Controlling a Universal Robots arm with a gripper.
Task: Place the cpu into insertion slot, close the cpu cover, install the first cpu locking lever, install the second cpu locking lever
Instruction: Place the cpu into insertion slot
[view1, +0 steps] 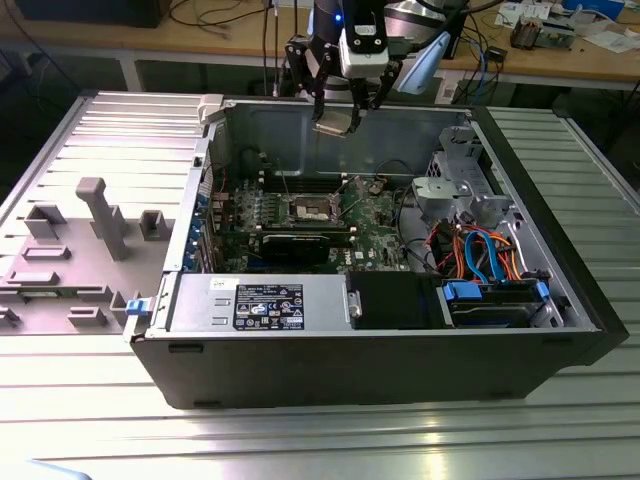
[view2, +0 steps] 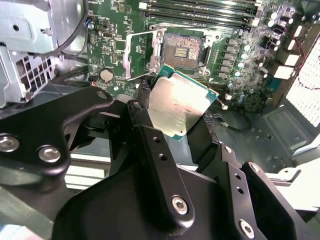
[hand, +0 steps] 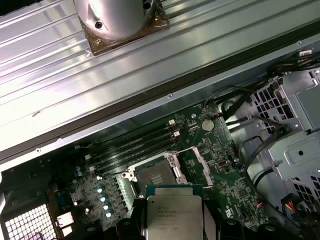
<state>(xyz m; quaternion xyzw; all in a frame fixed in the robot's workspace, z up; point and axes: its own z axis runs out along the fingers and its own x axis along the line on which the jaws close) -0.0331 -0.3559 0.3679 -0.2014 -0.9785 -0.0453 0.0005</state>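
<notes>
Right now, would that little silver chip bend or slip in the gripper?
The cpu looks like a rigid flat plate, so it probably won't flex. Its smooth metal top may be slippery; the gripper clamps its edges.

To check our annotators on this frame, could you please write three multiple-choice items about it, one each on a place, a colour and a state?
1. Where is the cpu?
A) seated in the insertion slot
B) held in the gripper above the motherboard
C) lying flat on the motherboard

2. What colour is the motherboard?
A) green
B) blue
C) red

3. How does the insertion slot stand?
A) empty, cpu cover swung open
B) filled, cover shut
C) empty, cover shut

Answers:
1. B, the gripper carries it in mid-air over the open case.
2. A, the board is green in both wrist views.
3. A, bare contacts show and the frame lies beside the socket.
</notes>
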